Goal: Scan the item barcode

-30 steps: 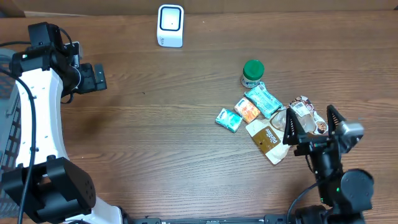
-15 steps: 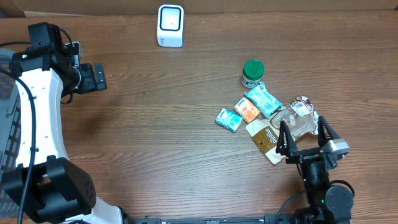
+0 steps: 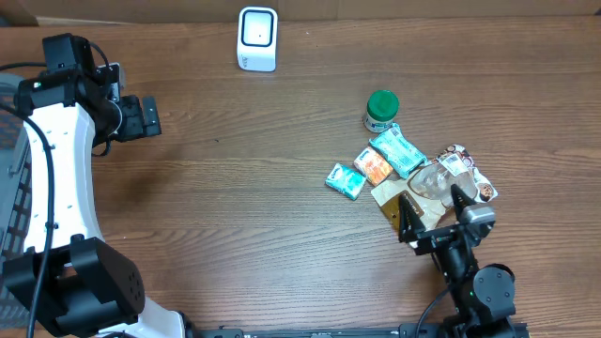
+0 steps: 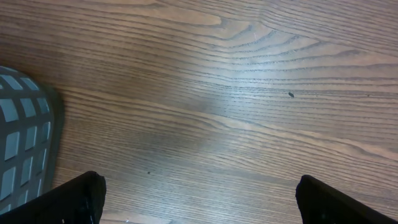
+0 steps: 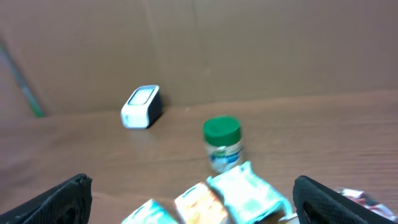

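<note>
The right claw (image 3: 433, 212), jaws spread wide and empty, has slid leftward over the pile of snack packets (image 3: 394, 150) beside the green-lidded jar (image 3: 380, 110), so a pick looks near, with the white scanner (image 3: 257, 38) well apart.

Most of the view is being filled by a dark brown wooden table (image 3: 235, 188) with a strong grain. Its far edge is being closed off by a plain brown wall (image 5: 249, 43). Soft light is being reflected off the tabletop. A grey grid (image 4: 18, 143) is being shown at the left edge.
</note>
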